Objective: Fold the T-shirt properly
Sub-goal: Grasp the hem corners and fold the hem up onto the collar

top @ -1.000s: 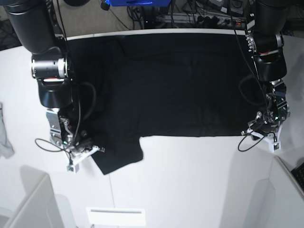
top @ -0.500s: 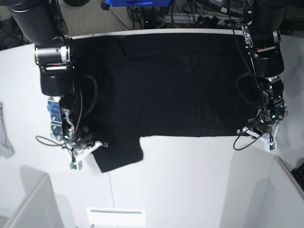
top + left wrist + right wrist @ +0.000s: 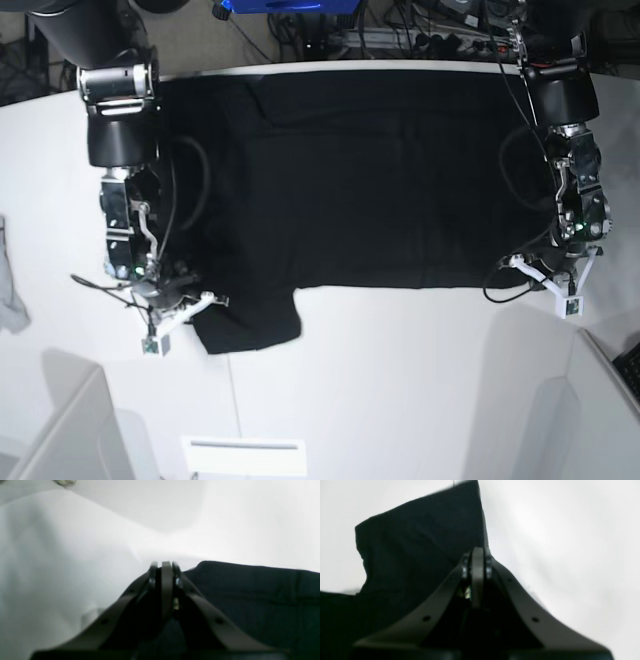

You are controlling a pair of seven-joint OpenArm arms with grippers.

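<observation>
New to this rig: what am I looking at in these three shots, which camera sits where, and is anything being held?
The wide picture looks down on a white table with a black T-shirt spread flat on it and a two-armed robot. The other two pictures come from cameras on the wrists, looking along the fingers. The left gripper is shut at the shirt's near corner on the overhead view's right; the right gripper is shut at the edge of the sleeve opposite. Cloth is pinched in both grippers. A pale cloth scrap lies at the table's edge.

Both wrist views were soft and blurred, T-shirt far edge lay just inside the table's back edge, pale cloth scrap was cut by left edge, arm tops were cropped.
</observation>
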